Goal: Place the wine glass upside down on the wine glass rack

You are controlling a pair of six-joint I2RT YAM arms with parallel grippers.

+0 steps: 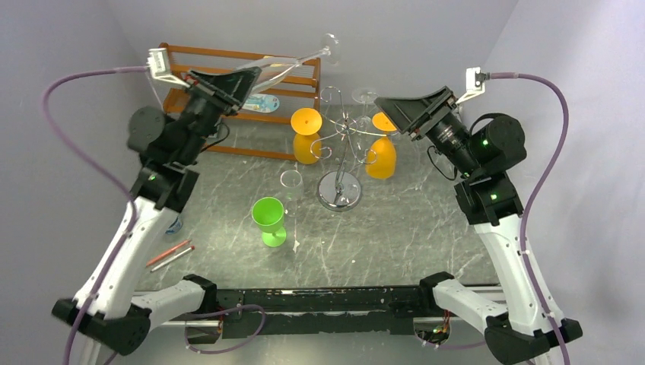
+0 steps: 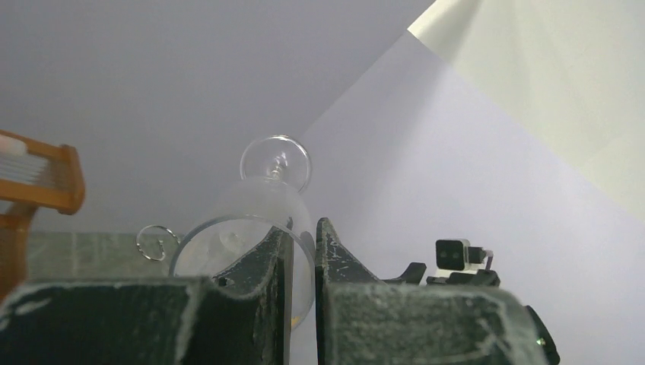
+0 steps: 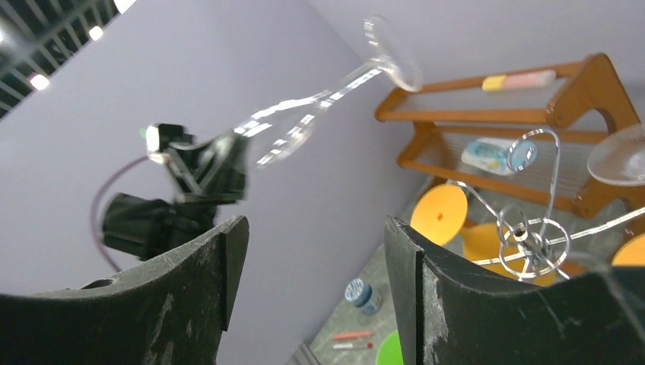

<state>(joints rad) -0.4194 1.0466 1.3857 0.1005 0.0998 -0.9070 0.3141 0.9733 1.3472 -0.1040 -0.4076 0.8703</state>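
My left gripper [image 1: 242, 84] is shut on the rim of a clear wine glass [image 1: 278, 68], held high and tilted, with its foot pointing up and right toward the back wall. In the left wrist view one finger [image 2: 270, 258] is inside the bowl [image 2: 258, 205] and the other is outside. The chrome wine glass rack [image 1: 344, 144] stands mid-table to the right of the glass, with two orange glasses [image 1: 306, 137] hanging upside down on it. My right gripper [image 1: 386, 106] is open and empty beside the rack's right side. The right wrist view shows the glass [image 3: 304, 114] and the rack [image 3: 525, 236].
A brown wooden shelf [image 1: 228, 57] stands at the back left. A green glass [image 1: 268, 220] stands upright in front of the rack, with a clear glass rim [image 1: 291, 180] beside it. Two pens [image 1: 169, 255] and a small blue jar [image 3: 361, 293] lie at the left.
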